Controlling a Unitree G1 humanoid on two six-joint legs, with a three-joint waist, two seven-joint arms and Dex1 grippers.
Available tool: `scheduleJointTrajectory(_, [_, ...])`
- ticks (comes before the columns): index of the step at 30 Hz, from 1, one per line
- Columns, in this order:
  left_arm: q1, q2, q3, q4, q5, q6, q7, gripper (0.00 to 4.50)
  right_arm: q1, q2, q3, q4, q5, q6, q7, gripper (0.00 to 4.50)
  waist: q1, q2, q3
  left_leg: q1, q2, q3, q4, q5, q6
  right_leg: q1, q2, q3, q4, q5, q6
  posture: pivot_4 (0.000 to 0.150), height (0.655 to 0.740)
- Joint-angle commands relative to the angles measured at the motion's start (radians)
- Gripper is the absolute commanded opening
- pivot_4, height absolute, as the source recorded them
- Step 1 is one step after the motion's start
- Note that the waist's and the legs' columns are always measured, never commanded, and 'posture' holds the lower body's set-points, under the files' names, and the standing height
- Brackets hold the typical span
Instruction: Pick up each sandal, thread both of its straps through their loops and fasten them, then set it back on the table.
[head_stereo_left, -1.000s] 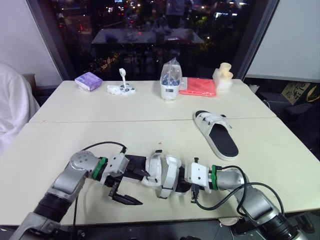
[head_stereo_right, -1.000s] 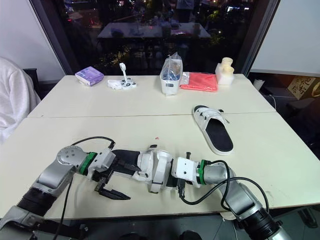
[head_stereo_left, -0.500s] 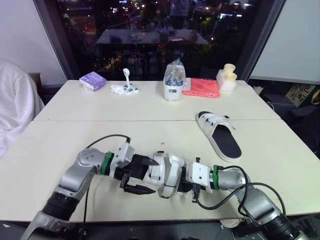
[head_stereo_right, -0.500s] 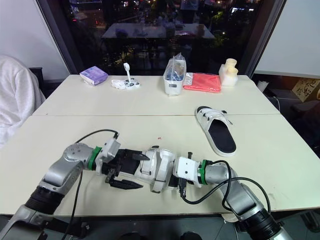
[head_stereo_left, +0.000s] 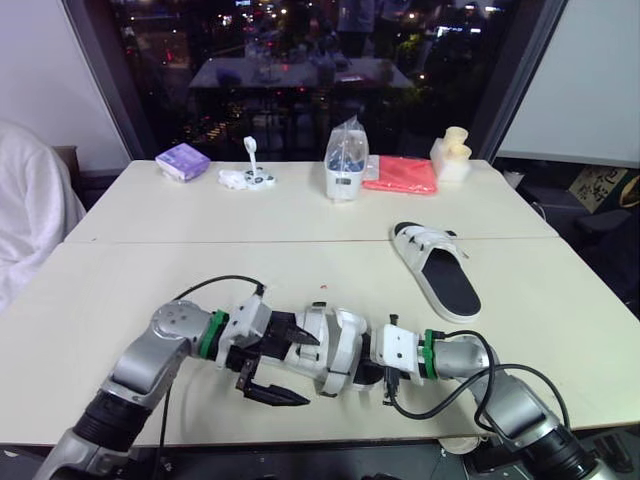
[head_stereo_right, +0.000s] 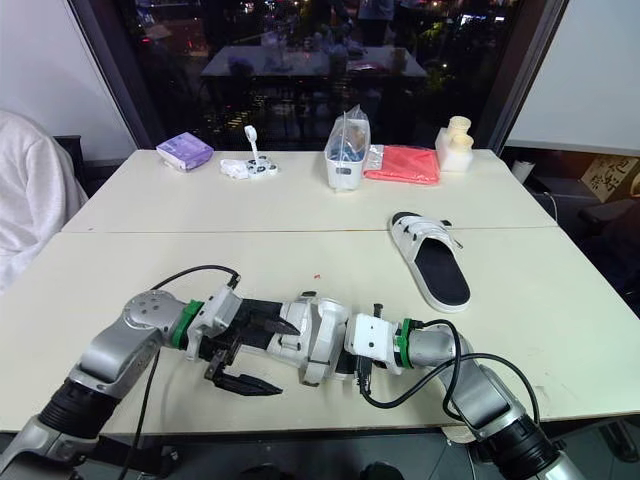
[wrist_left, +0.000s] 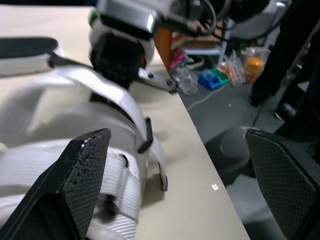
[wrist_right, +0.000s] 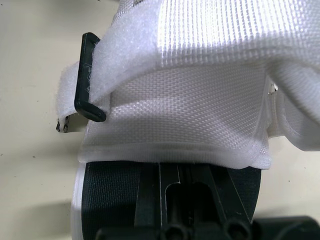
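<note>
White sandal (head_stereo_left: 345, 352) is lying lengthwise between the arms: right gripper (head_stereo_left: 373, 368) is resting shut on its footbed (seemingly), left gripper (head_stereo_left: 298, 368) is gaping wide, empty, facing its straps (wrist_left: 107, 90).

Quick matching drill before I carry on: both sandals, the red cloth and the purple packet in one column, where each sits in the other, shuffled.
Things:
1. near sandal
2. far sandal
3. red cloth
4. purple packet

Places:
A. far left of the tabletop
B. on its side near the front edge
C. lying flat, footbed up, on the right
D. far side, beside the cream object

Pairs: 1-B, 2-C, 3-D, 4-A
</note>
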Motion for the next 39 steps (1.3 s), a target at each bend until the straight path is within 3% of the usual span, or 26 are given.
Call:
scheduleJointTrajectory(1, [0.025,-0.013,-0.043,0.008,0.041,-0.048,-0.008,4.44,0.03,-0.01,0.04,0.028,-0.026,0.028,0.024,0.0,0.001,0.0,0.0,0.0,0.0,0.0,0.0,0.0,0.0,0.0,0.0,0.0,0.0,0.0,0.0,0.15,0.74])
scheduleJointTrajectory(24, [0.062,-0.066,-0.092,0.082,0.098,-0.028,0.06,4.44,0.046,-0.001,0.043,0.004,-0.028,0.05,0.014,0.0,0.003,0.003,-0.003,0.001,0.0,0.0,0.0,0.0,0.0,0.001,-0.001,0.0,0.0,0.0,0.0,0.15,0.74])
scheduleJointTrajectory(27, [0.055,-0.075,-0.097,0.085,0.099,-0.023,0.069,3.59,0.047,-0.001,0.042,-0.001,-0.028,0.055,0.014,0.0,0.003,0.003,-0.003,0.001,0.0,0.0,0.0,0.0,0.0,0.001,-0.001,0.0,0.0,0.0,0.0,0.15,0.74])
scheduleJointTrajectory(31, [0.057,-0.076,-0.096,0.085,0.103,-0.019,0.073,1.72,0.05,-0.002,0.04,-0.01,-0.027,0.062,0.012,0.0,0.003,0.003,-0.003,0.0,0.0,0.0,0.0,0.0,0.0,0.0,-0.001,0.0,0.0,0.0,0.0,0.15,0.74])
scheduleJointTrajectory(39, [0.076,-0.097,-0.105,0.062,0.109,0.032,0.128,1.72,0.053,-0.004,0.041,-0.019,-0.027,0.069,0.012,0.0,0.003,0.003,-0.003,-0.001,0.0,0.0,0.0,0.0,0.0,0.0,-0.001,0.0,0.0,0.0,0.0,0.15,0.74])
